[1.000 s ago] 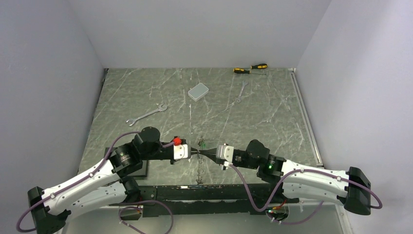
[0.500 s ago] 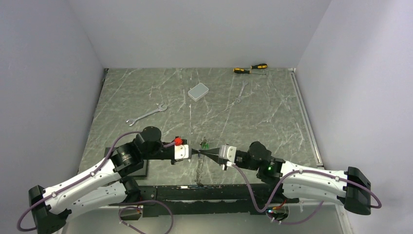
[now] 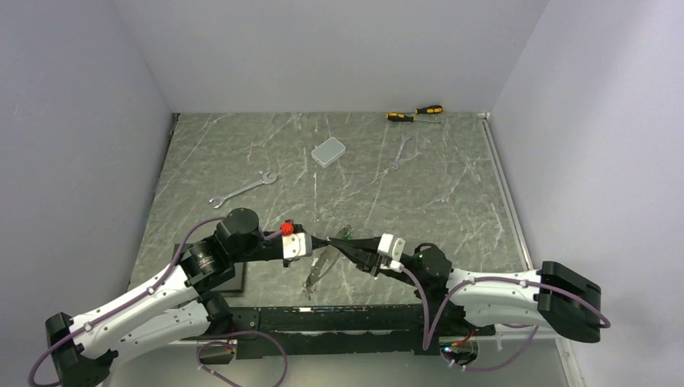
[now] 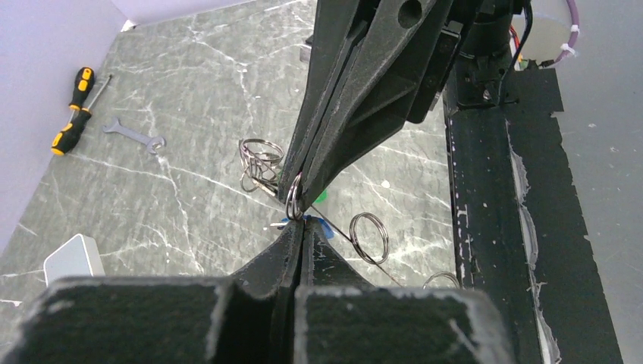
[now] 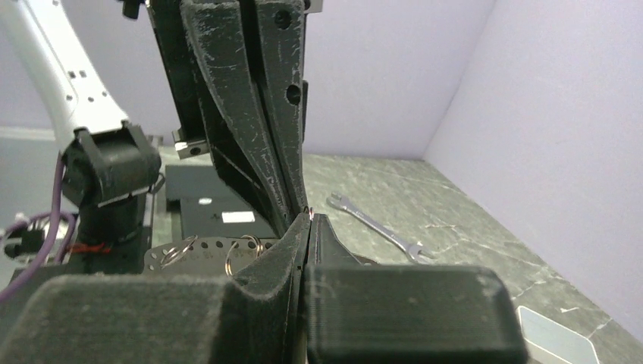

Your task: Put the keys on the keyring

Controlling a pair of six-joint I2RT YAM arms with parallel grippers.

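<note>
Top external | green marbled table [image 3: 242, 145], lilac walls [image 3: 81, 97] | left end effector [image 3: 324, 242], right end effector [image 3: 333, 240] both clenched, tips meeting.

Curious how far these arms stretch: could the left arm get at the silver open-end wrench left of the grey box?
Probably yes: the silver open-end wrench lies ahead of it, nothing between. But the left gripper is shut, tip to tip with the right gripper, so it looks occupied.

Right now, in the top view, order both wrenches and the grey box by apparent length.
1. The wrench on the left.
2. The grey box and the right-hand wrench, too alike to rank.
</note>
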